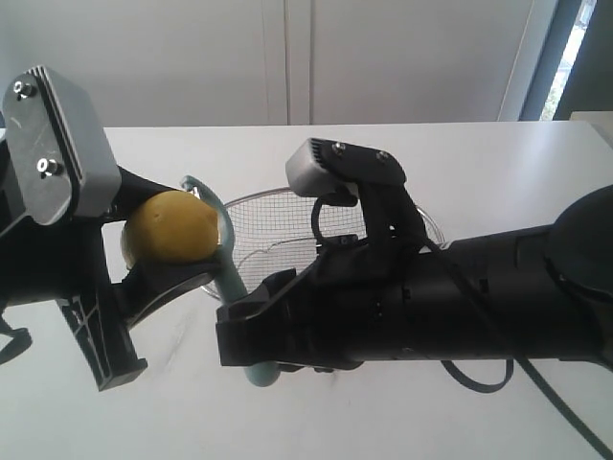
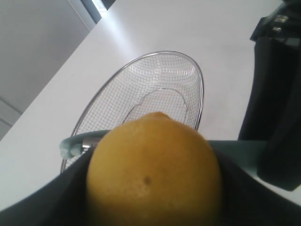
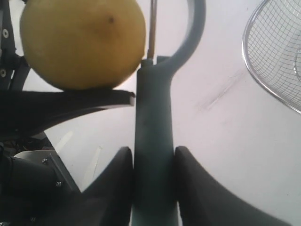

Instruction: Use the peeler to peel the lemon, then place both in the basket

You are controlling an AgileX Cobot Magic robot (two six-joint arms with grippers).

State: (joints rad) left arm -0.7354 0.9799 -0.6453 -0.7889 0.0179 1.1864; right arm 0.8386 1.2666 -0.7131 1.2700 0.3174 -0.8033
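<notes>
The yellow lemon (image 1: 172,227) hangs above the white table, with my left gripper (image 1: 161,240) shut on it; it fills the left wrist view as the lemon (image 2: 153,172). My right gripper (image 3: 153,155) is shut on the handle of the teal peeler (image 3: 153,141). The peeler (image 1: 227,278) stands upright, its hooked head and blade against the lemon's (image 3: 84,42) right side. The wire-mesh basket (image 1: 268,216) sits behind both grippers, partly hidden by the right arm; the basket (image 2: 150,89) holds nothing.
The white table (image 1: 479,163) stretches around the basket, with a wall and window strip behind. The bulky right arm (image 1: 431,297) covers the table's middle right. The basket's rim (image 3: 249,61) shows in the right wrist view.
</notes>
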